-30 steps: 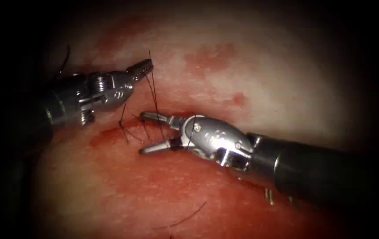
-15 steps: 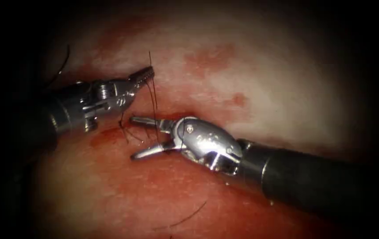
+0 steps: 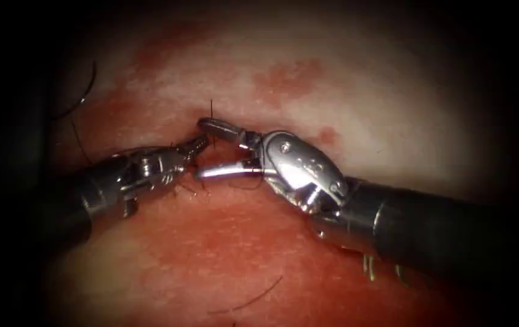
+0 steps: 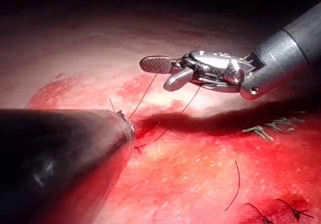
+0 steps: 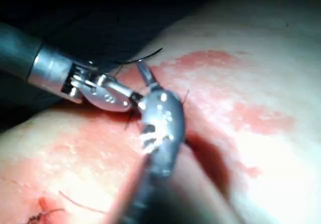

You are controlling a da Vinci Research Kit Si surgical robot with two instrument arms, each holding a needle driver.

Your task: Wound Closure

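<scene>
Two tools: both at the cut [image 3: 211, 158], frame centre.
Right jaws: my right tool [image 3: 206, 147] is spread wide, holding nothing, straddling the thread [image 3: 212, 110].
Left jaws: my left tool [image 3: 197, 145] is pinched on the thread, tip low by the knot.
Needle: can't locate.
Tissue [image 3: 392, 109]: red fluid [image 3: 223, 242] below the cut.
Progress: knot still being tied; tail uncut; loose thread ends [image 3: 253, 300] lower centre.

Right tool [image 3: 208, 148] agape, left tool [image 3: 198, 144] closed
</scene>
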